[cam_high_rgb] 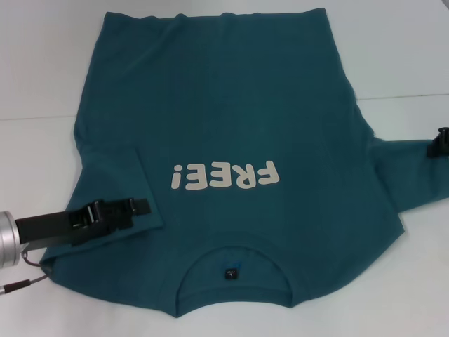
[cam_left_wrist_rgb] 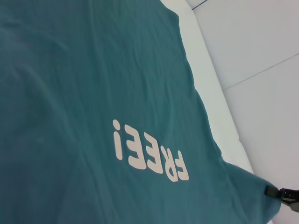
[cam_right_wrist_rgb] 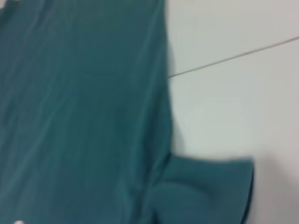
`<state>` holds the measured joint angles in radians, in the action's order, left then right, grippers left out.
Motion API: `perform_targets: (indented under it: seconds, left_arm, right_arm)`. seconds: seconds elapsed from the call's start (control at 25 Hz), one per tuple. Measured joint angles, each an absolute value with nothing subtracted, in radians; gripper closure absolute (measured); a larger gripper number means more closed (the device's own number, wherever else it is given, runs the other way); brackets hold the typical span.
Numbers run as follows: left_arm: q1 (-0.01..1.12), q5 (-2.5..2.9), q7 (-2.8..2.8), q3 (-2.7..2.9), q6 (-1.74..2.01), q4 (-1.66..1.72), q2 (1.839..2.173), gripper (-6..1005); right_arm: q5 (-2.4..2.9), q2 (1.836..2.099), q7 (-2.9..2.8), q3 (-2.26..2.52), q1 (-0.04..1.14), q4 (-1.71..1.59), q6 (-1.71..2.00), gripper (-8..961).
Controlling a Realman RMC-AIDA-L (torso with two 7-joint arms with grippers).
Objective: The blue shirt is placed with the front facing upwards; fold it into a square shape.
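Here, left claw (cam_high_rgb: 140,208) low over blue shirt's (cam_high_rgb: 231,105) folded-in sleeve.

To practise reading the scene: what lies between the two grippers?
In the head view, only the blue shirt, with its cream FREE! lettering, lies between the left gripper on the folded-in sleeve and the right gripper at the other sleeve.
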<state>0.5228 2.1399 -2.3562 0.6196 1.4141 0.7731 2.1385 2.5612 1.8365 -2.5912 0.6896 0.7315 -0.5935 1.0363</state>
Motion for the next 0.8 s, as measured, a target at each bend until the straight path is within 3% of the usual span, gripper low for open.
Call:
perform_targets:
  seconds: [0.8]
  left_arm:
    - [0.511,2.140,-2.356,0.620,1.408,0.773,2.138,399]
  right_arm:
    - [2.763,1.854,-2.690,0.696,0.839,-0.662,1.020,941]
